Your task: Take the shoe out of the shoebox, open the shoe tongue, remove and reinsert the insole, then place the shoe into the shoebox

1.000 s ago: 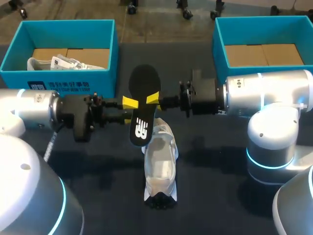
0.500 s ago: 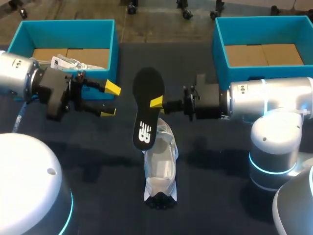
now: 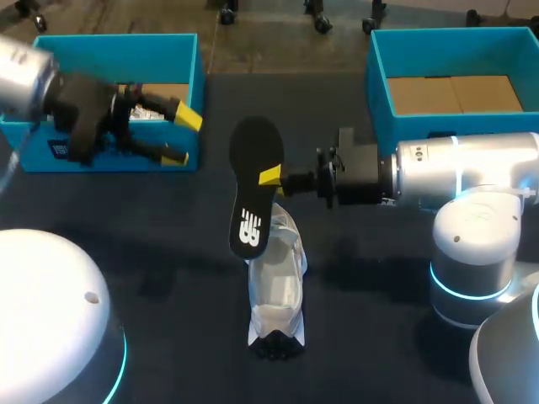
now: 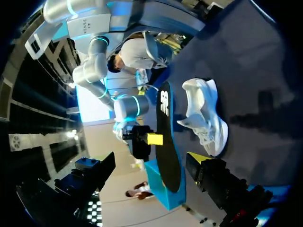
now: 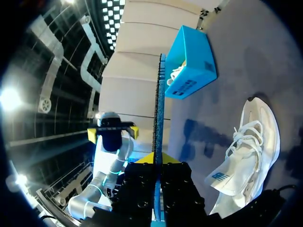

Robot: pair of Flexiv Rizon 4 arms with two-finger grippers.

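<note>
Now — right hand pinches insole | one fingertip hidden | left hand spread

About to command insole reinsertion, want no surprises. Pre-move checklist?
1. Insole held by right end effector: ok, clamped on both faces.
2. Insole above shoe: ok, its lower end is well above the shoe's opening.
3. Shoe sole-down: ok.
4. Left end effector away from shoe: ok, open, by the left box.
5. Shoe opening wide enough: cannot tell.
</note>
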